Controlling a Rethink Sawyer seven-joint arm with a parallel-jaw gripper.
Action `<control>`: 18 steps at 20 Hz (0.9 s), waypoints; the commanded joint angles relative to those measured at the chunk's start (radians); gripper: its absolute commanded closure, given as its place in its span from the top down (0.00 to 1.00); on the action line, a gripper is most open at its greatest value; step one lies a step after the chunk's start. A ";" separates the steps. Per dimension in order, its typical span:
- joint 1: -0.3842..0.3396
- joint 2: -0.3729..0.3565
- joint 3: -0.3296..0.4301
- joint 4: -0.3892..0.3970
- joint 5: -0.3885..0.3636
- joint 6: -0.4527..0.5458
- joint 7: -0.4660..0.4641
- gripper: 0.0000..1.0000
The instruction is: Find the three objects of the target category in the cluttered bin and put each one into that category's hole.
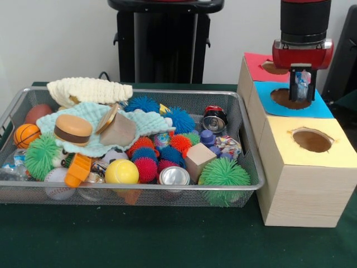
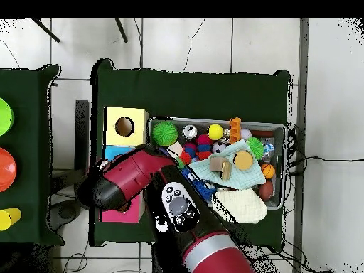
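The cluttered bin [image 1: 245, 139] fills the middle of the table, heaped with toys. Toward the table's edge beside it stand three wooden boxes. The gripper [image 1: 302, 84] hangs directly over the blue-topped box's hole [image 1: 291, 99], fingers clamped on a small crumpled packet [image 1: 302, 84], so release probably drops it straight in.

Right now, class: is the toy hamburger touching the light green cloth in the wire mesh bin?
Touching. The front view shows the toy hamburger resting directly on the light green cloth, which spreads out beneath it with no gap; the overhead view agrees.
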 commanded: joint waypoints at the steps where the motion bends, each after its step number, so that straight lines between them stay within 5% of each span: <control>1: 0.027 0.066 -0.015 0.159 -0.010 -0.009 -0.034 0.00; 11: 0.006 0.076 -0.009 0.184 0.027 -0.014 -0.022 0.00; 12: 0.012 0.075 -0.018 0.184 0.023 -0.020 -0.016 1.00; 18: 0.009 0.079 -0.020 0.192 0.024 -0.032 -0.012 1.00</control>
